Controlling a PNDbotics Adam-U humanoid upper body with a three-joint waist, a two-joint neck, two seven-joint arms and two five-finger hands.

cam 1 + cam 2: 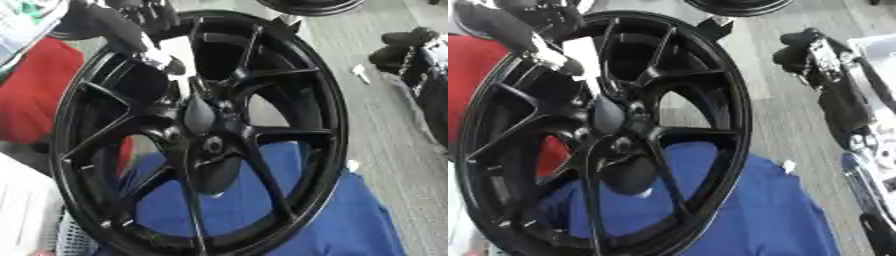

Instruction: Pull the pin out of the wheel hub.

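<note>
A large black spoked wheel hub (214, 145) lies flat and fills both views, its centre bore at the middle. My left hand (109, 27) comes in from the upper left and lies over the upper left rim. At its lower end a short silvery piece (551, 56), perhaps the pin, sits between two spokes; I cannot tell whether the hand holds it. My right hand (807, 50) hangs to the right of the wheel, apart from it, with relaxed fingers and nothing in it.
Blue cloth (350, 220) lies under and behind the wheel's lower half. A red object (35, 95) stands at the left. Another dark wheel (737, 5) shows at the top edge. Grey floor (376, 125) runs along the right, with a small white scrap (360, 72).
</note>
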